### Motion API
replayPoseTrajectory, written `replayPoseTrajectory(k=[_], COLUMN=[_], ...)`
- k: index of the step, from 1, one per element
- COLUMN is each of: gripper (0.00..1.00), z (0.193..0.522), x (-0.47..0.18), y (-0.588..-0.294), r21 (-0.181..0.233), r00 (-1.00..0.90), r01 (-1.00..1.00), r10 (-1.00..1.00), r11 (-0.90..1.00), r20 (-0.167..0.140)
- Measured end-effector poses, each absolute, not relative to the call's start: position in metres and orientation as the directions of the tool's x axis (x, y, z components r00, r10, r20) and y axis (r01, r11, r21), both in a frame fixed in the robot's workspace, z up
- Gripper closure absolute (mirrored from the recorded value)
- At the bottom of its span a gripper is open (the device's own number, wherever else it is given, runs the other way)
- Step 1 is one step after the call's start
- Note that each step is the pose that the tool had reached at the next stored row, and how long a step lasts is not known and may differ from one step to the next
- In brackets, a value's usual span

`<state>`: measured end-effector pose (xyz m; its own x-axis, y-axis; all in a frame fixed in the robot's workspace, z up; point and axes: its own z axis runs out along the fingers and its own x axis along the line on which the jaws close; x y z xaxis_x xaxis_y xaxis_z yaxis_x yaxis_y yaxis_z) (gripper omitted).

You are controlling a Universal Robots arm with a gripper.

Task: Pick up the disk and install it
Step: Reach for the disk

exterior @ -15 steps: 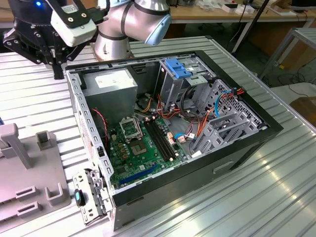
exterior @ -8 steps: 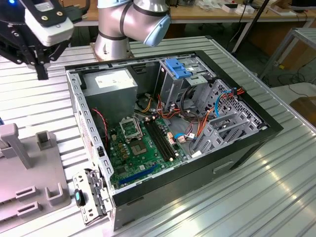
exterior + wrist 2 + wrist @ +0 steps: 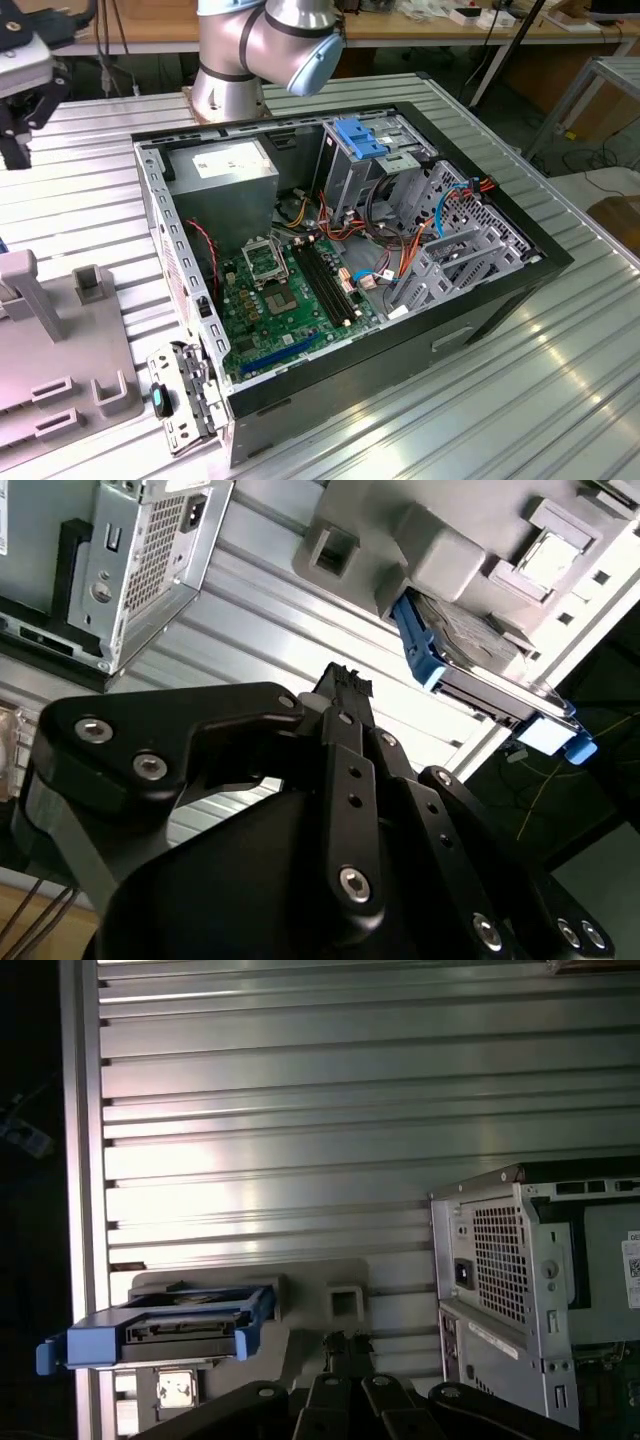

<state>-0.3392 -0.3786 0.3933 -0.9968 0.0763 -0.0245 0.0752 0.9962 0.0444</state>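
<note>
The disk [image 3: 175, 1335], a dark drive in a blue plastic carrier, rests in the grey holder block [image 3: 310, 1300] on the ribbed metal table. The second wrist view shows the disk [image 3: 470, 650] tucked under that grey holder [image 3: 430, 550]. My gripper [image 3: 345, 1345] hovers above the table beside the holder, apart from the disk, its black fingertips [image 3: 345, 680] pressed together with nothing between them. In the exterior view the gripper [image 3: 18, 135] hangs at the far left, above the grey holder [image 3: 60, 340].
The open computer case [image 3: 350, 270] lies in the middle of the table, with its motherboard, grey power-supply box [image 3: 225, 175], light-blue latch [image 3: 360, 135] and grey drive cages [image 3: 470, 240]. The arm's base [image 3: 260, 50] stands behind it. A detached metal bracket [image 3: 185, 400] lies by the case's near corner.
</note>
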Motion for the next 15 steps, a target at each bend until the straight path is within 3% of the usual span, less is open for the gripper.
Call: replayPoseTrajectory(k=[15], gripper=[0.89], z=[0.393], x=[-0.455], y=[-0.373], r21=[0.044], r00=[-0.997], r01=[0.075], r10=[0.076], r11=[0.996], r20=[-0.024])
